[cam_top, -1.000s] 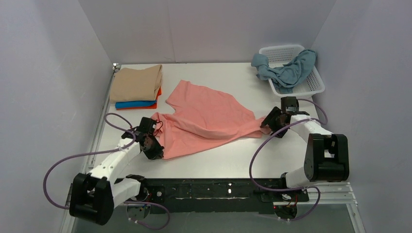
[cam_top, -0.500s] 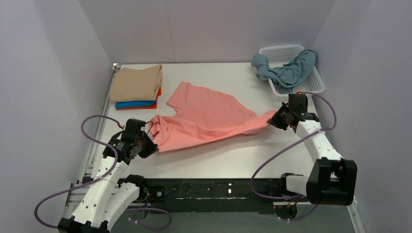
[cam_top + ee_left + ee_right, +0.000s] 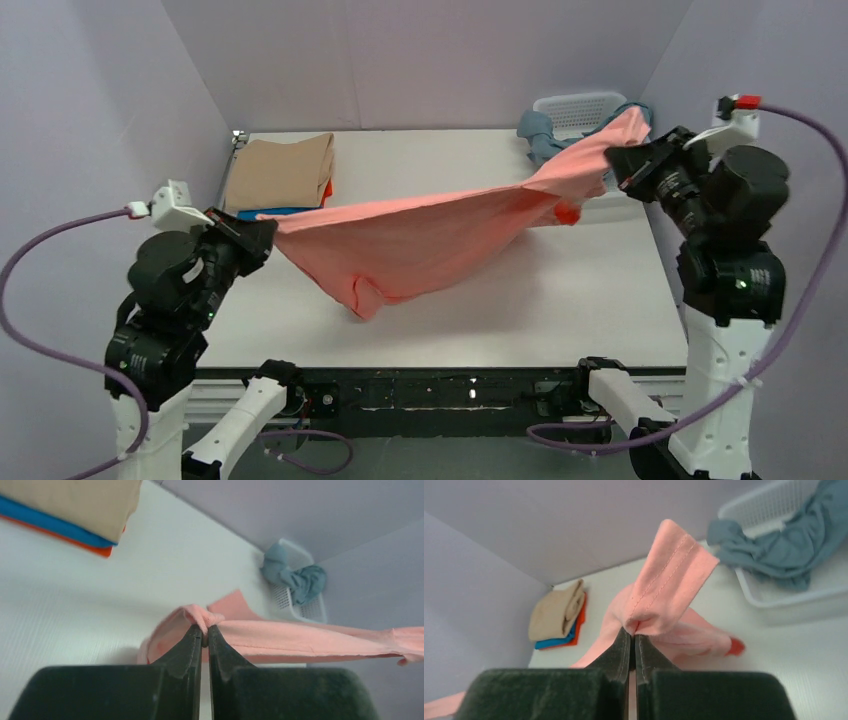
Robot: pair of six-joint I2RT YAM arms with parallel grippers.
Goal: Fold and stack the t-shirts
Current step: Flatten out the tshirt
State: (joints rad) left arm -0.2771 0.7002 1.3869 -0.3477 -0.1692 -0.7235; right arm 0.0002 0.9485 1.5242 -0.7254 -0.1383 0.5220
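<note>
- the left gripper (image 3: pixel 266 233), pressed shut on a bunched edge of the salmon pink t-shirt (image 3: pixel 420 235), has risen from the table (image 3: pixel 560 300) and now hangs just in front of the folded stack (image 3: pixel 283 172).
- the shirt lay crumpled a second ago; now it is slung in the air right of the stack, its middle sagging.
- the right gripper (image 3: pixel 612 160), pinching the opposite hem, has lifted far right of the stack.
- it looks ready to be laid flat; folding has not started.
</note>
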